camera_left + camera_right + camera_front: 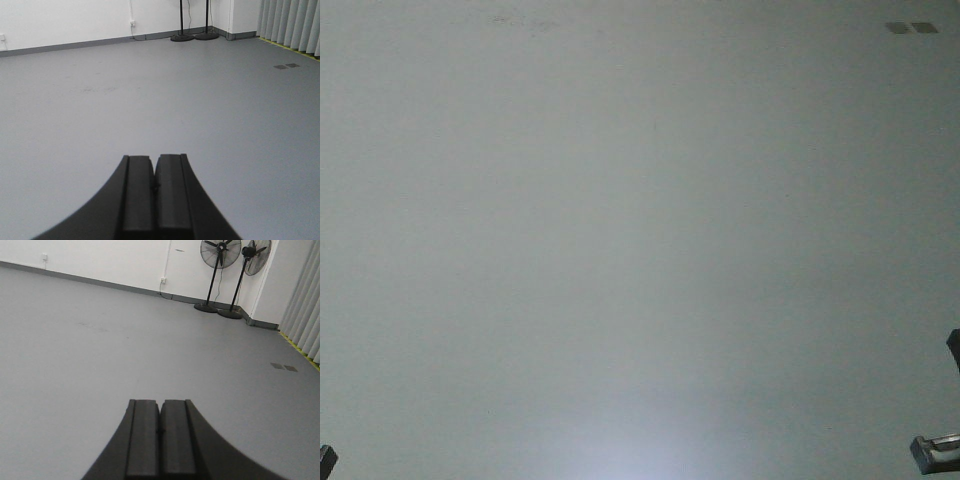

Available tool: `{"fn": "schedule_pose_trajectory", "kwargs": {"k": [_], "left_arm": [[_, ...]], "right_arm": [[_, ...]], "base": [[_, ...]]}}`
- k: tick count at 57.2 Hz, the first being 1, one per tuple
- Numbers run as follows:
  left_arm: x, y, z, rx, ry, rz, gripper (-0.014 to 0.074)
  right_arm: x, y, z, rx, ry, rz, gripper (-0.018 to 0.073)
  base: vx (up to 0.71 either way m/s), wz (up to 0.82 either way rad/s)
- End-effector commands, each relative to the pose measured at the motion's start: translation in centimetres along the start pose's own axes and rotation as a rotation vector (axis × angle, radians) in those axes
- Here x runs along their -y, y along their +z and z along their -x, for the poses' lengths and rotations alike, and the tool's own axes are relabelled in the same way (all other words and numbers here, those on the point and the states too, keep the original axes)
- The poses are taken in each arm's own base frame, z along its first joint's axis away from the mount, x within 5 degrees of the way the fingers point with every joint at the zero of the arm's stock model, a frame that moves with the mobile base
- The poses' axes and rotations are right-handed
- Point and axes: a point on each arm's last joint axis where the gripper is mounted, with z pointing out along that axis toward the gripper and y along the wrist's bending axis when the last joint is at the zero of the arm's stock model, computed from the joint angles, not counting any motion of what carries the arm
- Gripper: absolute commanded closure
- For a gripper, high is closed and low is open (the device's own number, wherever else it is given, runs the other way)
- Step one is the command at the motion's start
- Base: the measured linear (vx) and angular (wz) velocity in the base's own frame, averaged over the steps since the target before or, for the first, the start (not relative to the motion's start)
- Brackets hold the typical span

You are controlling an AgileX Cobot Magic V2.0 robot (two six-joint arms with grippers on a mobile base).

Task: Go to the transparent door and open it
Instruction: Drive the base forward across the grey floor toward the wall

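Note:
The transparent door is out of view in all three views. My left gripper (154, 159) is shut and empty, its two dark pads pressed together, pointing out over bare grey floor (150, 100). My right gripper (160, 402) is also shut and empty over the same grey floor (100, 350). The front view shows only grey floor (620, 240), with dark bits of the arms at the lower left corner (326, 462) and the right edge (938, 452).
White walls with a grey skirting board (75, 45) run along the far side. Two pedestal fans (220, 255) stand in the far corner, with their round bases (182, 37) on the floor. Grey vertical blinds (290, 25) hang at the right. Two small dark floor plates (910, 28) lie ahead right.

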Motion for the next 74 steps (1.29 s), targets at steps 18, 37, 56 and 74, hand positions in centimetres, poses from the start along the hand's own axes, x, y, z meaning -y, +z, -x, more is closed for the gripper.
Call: {"fn": "schedule_pose_trajectory", "kwargs": {"k": [18, 37, 56, 74], "left_arm": [[0.08, -0.05, 0.47, 0.089, -0.008, -0.009, 0.0594], [0.08, -0.05, 0.47, 0.089, -0.008, -0.009, 0.0594], [0.08, -0.05, 0.47, 0.089, -0.008, -0.009, 0.0594], [0.08, -0.05, 0.47, 0.089, -0.008, -0.009, 0.0594]], "right_arm": [[0.21, -0.11, 0.65, 0.091, -0.003, -0.028, 0.0561], [0.21, -0.11, 0.65, 0.091, -0.003, -0.028, 0.0561], [0.21, -0.11, 0.65, 0.091, -0.003, -0.028, 0.0561], [0.21, -0.11, 0.65, 0.091, -0.003, -0.028, 0.0561]], "base": [[0.00, 0.00], [0.00, 0.00], [0.01, 0.00], [0.08, 0.06]]}}
